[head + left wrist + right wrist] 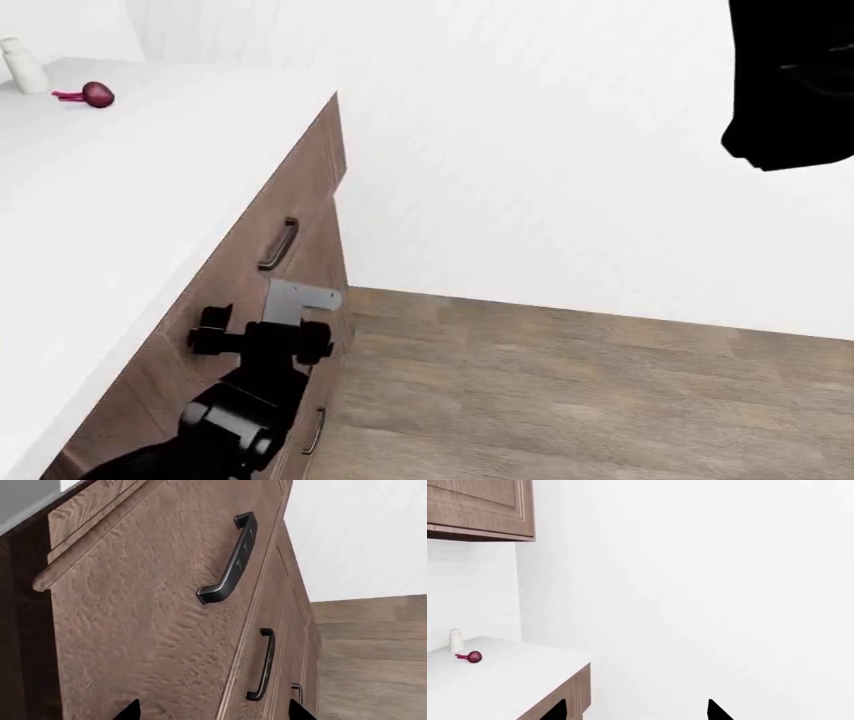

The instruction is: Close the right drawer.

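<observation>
At the tabletop's (120, 200) far left corner stand a small white bottle (19, 64) and a dark-red object (96, 95), both well away from the work.

Along the front edge, just under the right end, sits the right drawer (287, 215) with its dark handle (278, 243). From the head view it looks almost flush. In the left wrist view its front (147, 610) seems to stand a little proud of a dark recess, so I judge it not quite home, though the gap itself is hard to read.

The left gripper (260, 338) hangs close before the cabinet front, below that handle, with its fingers (130, 711) spread wide and holding nothing.

Further right is bare wooden floor (574, 390). The right gripper (637, 712) is raised high toward the white wall (694, 580), its fingers (715, 711) also spread and empty.

The risks, as I see them:
- A spread finger hooks the drawer handle or the lower handle (265, 665) and drags instead of pushing.
- Contact lands on the panel below the drawer, so the push does nothing.
- An off-centre shove skews the drawer.
</observation>
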### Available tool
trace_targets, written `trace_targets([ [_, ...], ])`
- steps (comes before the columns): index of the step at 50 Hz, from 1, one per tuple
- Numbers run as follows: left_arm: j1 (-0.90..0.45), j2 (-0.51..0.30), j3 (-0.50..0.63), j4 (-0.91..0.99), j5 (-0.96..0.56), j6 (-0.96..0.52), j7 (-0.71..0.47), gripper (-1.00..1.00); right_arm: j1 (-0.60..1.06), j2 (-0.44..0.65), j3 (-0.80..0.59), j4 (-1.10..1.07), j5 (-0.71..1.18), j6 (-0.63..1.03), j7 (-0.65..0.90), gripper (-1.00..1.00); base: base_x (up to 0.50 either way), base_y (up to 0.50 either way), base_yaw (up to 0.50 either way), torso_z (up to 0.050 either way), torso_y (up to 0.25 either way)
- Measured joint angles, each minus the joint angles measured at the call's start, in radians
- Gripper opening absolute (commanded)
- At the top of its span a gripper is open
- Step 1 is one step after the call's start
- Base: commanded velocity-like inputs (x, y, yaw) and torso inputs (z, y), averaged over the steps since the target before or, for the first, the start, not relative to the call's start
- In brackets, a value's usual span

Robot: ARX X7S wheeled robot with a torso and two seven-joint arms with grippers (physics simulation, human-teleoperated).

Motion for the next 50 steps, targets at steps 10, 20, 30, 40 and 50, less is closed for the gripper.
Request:
trace_targets([
  [10,-0.009,0.032,0.016,-0.079,0.032,-0.003,0.016,1.00,0.005,-0.005,0.004,0.002,0.005,0.003,0.004,1.00,0.00,0.00,0.00,0.000,0.000],
  [20,-0.013,0.044,0.008,-0.103,0.072,-0.024,0.018,1.00,0.006,-0.009,0.008,0.002,0.008,0.005,0.009,1.00,0.00,0.00,0.00,-0.001,0.000],
  [30,-0.012,0.045,-0.039,-0.107,0.130,-0.059,0.020,1.00,0.006,-0.014,0.011,0.001,0.010,0.006,0.012,1.00,0.00,0.00,0.00,0.000,0.000],
  [40,-0.008,0.039,-0.125,-0.107,0.203,-0.085,0.024,1.00,0.008,-0.018,0.014,0.000,0.014,0.007,0.017,1.00,0.00,0.00,0.00,0.000,0.000],
  [50,-0.003,0.032,-0.238,-0.110,0.285,-0.106,0.031,1.00,0.009,-0.021,0.017,-0.001,0.017,0.009,0.022,1.00,0.00,0.00,0.00,0.000,0.000],
])
